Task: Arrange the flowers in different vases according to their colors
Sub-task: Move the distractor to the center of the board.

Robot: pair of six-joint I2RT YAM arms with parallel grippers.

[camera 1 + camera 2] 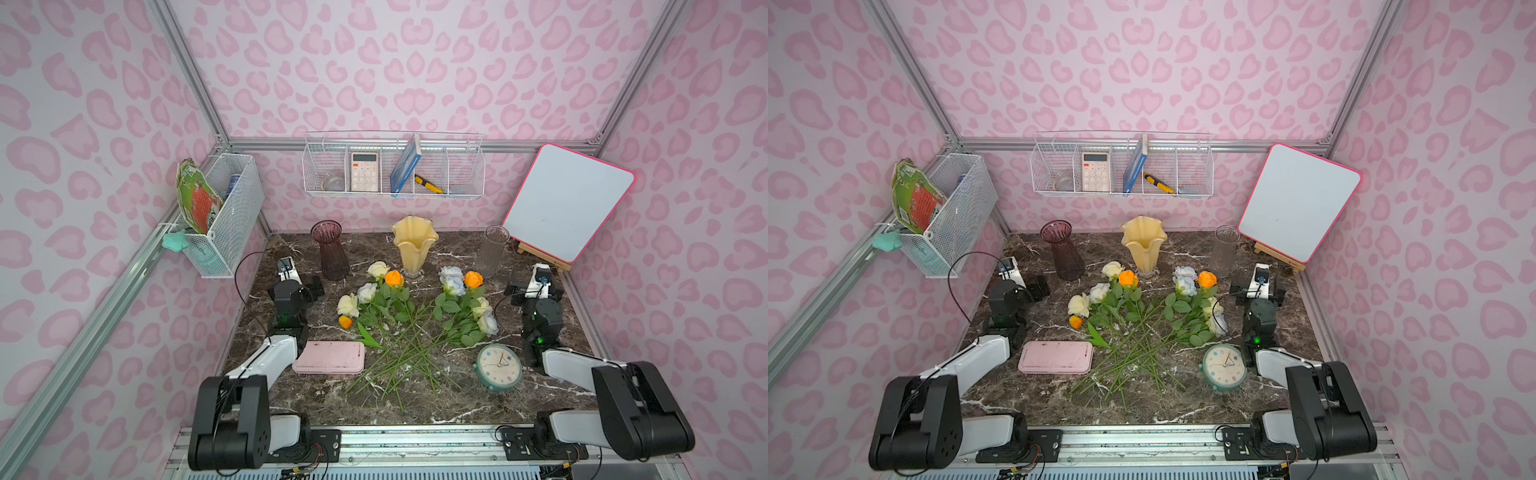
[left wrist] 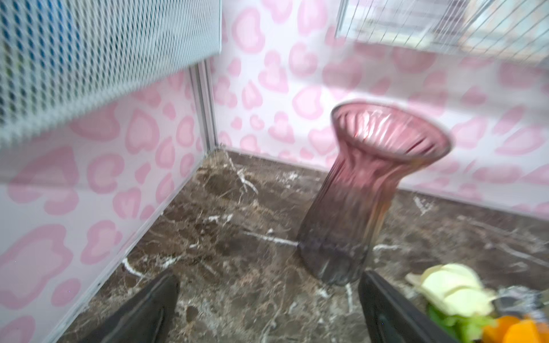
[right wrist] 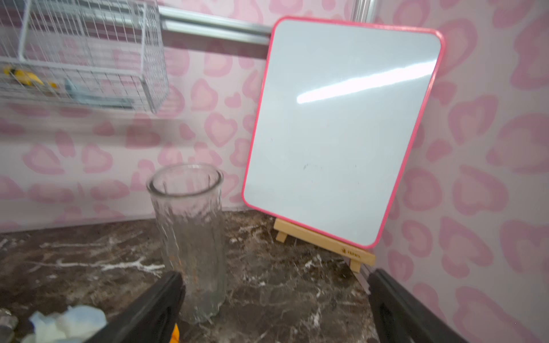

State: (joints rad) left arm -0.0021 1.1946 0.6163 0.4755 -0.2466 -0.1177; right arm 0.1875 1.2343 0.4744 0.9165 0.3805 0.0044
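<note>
The flowers (image 1: 390, 305) lie in a loose heap on the middle of the counter (image 1: 299, 399). Their heads point toward the back wall and their stems cross toward the front edge. None of them is in a vase. Behind the heap 3 vases stand upright in a row: the purple vase (image 1: 330, 251), the yellow vase (image 1: 413, 245) and the clear vase (image 1: 492, 251).

The left hand (image 2: 269, 276) is at the left side of the heap. Its 2 fingers stand wide apart, with only bare counter between them, and it grips nothing. The purple vase stands just ahead of it. A cream rose (image 2: 451, 289) lies outside the gap, beside the inner finger.

The right hand (image 3: 276, 274) is at the right side of the heap, also spread wide and gripping nothing. The clear vase stands close in front of its inner finger. A pale blue rose (image 3: 71, 323) lies beyond that finger.
</note>
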